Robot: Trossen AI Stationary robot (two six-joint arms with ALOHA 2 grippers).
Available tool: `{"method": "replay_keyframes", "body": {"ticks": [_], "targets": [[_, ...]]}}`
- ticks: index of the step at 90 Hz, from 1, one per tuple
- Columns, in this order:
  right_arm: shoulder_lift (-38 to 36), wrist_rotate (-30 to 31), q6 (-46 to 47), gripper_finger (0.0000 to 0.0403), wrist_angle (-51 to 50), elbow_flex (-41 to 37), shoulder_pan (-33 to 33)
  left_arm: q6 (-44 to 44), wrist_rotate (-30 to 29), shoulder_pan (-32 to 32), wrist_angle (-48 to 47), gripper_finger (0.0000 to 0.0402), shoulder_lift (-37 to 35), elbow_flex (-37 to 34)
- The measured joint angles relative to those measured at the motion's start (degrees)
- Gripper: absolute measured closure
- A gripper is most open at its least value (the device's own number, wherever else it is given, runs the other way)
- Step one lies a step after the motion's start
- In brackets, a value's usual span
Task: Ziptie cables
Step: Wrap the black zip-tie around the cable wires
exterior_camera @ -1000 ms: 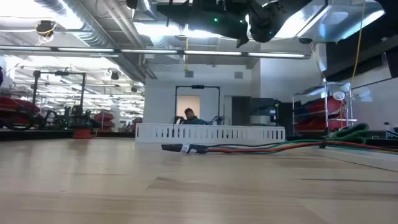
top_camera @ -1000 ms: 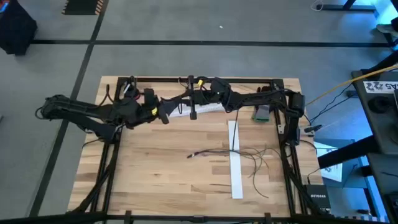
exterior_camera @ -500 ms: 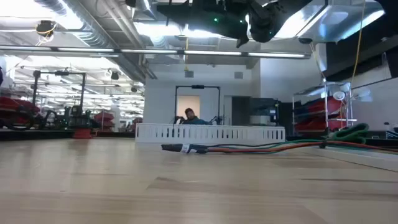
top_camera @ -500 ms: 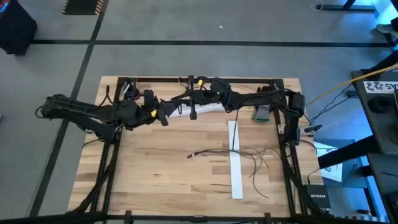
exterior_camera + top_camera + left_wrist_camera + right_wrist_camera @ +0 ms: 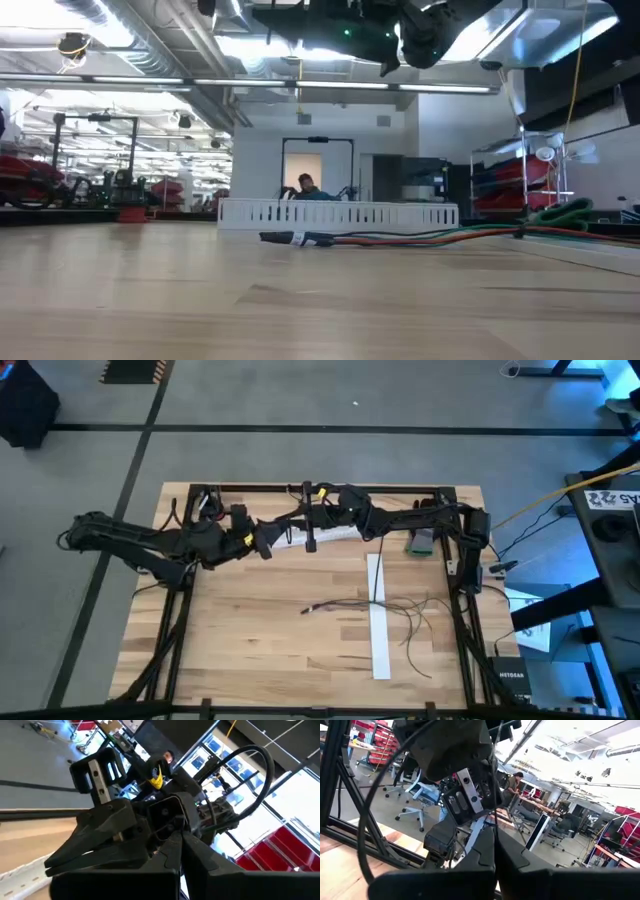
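The table (image 5: 250,640) is carrying a white strip (image 5: 377,615) lying lengthwise, with the cables (image 5: 400,610) sprawling loose across and beside it. Both arms are hanging folded over the table's far edge, well apart from the cables: the left gripper (image 5: 262,543) and the right gripper (image 5: 310,540) are each sitting with fingers pressed together, holding nothing.

- Grey concrete floor (image 5: 300,400) crossed by dark lines surrounds the light wooden-plank table (image 5: 260,650).
- Bright ceiling strip lights (image 5: 130,80) hang over red storage racks (image 5: 30,180).
- Swivel office chair (image 5: 417,802) stands beyond.
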Motion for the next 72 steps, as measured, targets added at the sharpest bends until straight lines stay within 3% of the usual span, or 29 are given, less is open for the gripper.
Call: {"method": "replay_keyframes", "body": {"ticks": [47, 72], "targets": [[0.0, 0.0, 0.0, 0.0403, 1.78, 0.02, -0.02, -3.63, -0.86, 0.01, -2.8, 0.0402, -1.94, 0.0], [0.0, 0.01, -0.01, 0.0403, -0.8, 0.04, -0.02, -0.81, -0.07, -0.05, 0.61, 0.0401, -1.77, 0.0]]}}
